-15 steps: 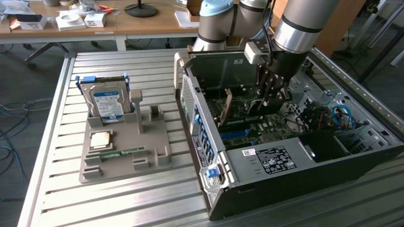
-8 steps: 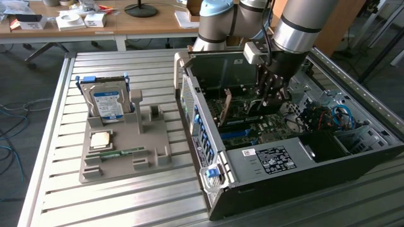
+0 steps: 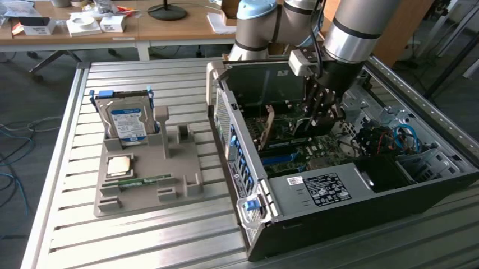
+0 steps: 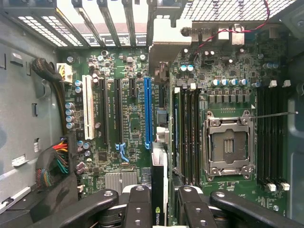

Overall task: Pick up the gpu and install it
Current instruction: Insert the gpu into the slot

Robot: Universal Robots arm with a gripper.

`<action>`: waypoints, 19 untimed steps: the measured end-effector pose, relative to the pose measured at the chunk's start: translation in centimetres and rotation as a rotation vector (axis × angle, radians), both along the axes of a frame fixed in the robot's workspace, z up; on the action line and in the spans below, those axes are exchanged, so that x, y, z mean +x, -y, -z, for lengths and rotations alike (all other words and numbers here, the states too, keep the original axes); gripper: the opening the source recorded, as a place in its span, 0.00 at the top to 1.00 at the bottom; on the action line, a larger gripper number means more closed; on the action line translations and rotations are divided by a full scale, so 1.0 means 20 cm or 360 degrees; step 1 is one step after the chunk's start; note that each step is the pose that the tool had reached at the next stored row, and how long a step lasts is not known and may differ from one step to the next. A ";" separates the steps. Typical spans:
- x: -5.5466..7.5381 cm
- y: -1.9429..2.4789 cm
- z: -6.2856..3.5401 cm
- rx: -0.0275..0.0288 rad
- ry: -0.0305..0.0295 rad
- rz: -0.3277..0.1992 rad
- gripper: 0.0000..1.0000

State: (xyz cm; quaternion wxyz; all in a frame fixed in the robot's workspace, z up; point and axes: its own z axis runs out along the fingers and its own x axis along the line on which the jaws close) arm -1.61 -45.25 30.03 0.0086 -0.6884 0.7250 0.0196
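In the wrist view my gripper [image 4: 159, 202] is shut on the gpu [image 4: 159, 171], a thin dark card seen edge-on with a green logo between the black fingers [image 4: 137, 202]. The card runs from the fingers to its pale silver bracket [image 4: 166, 40] at the case's slotted rear wall. It stands over the motherboard, just beside the long blue slot [image 4: 148, 111]; whether it sits in a slot I cannot tell. In the exterior view the gripper [image 3: 320, 115] reaches down inside the open computer case [image 3: 337, 188].
A grey fixture tray [image 3: 153, 174] on the slatted table holds an upright hard drive [image 3: 129, 123], a processor chip [image 3: 120, 165] and a green memory stick [image 3: 142, 182]. Inside the case are an empty processor socket [image 4: 228, 145], memory slots and a cable bundle [image 4: 54, 164].
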 end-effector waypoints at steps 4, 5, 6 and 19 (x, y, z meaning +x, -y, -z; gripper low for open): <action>0.00 0.000 0.009 0.00006 0.00003 0.0000 0.74; 0.00 0.000 0.014 0.00001 0.00001 0.0000 0.74; 0.00 0.000 0.020 0.00002 0.00001 0.0000 0.74; 0.00 0.000 0.033 0.00001 0.00001 -0.0011 0.74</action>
